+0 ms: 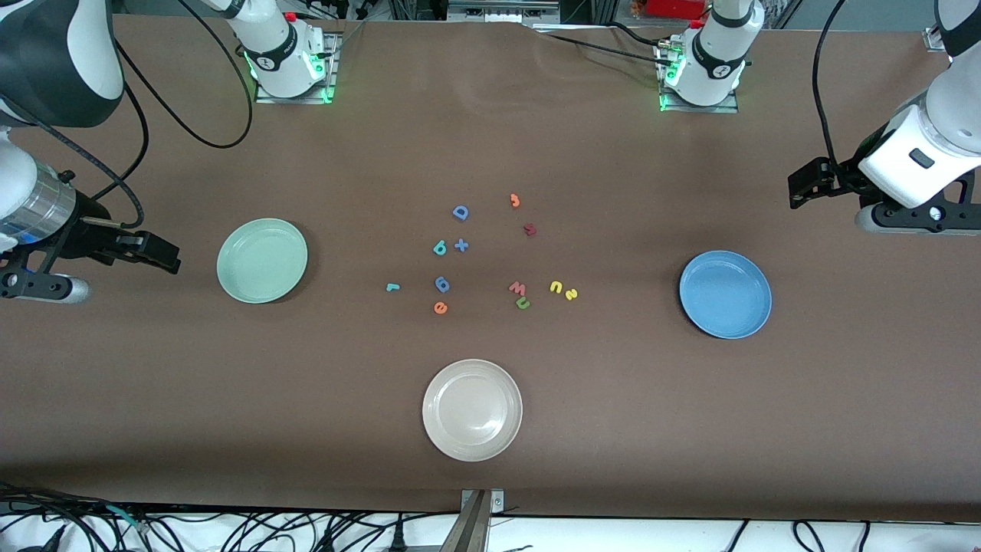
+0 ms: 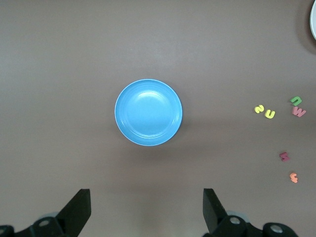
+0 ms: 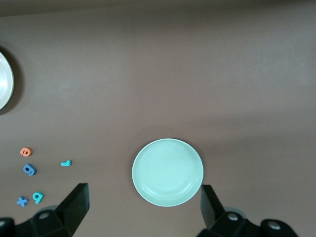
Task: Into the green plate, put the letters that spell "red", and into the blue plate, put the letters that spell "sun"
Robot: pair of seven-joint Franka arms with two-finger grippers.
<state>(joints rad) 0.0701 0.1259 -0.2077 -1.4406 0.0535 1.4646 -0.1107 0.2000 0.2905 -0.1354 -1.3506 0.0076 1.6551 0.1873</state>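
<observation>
- Left gripper (image 2: 143,210) hangs open, empty, above the table near the blue plate (image 1: 725,294).
- Right gripper (image 3: 143,207) hangs open, empty, near the green plate (image 1: 262,261).
- Foam letters lie mid-table between the plates: teal "r" (image 1: 392,287), orange "e" (image 1: 441,307), teal "d" (image 1: 440,247), yellow "s" (image 1: 571,294).

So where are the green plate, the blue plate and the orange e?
green plate (image 1: 262,261), front view, bare centre.
blue plate (image 1: 725,294), front view, bare centre.
orange e (image 1: 441,307), front view, its body.
</observation>
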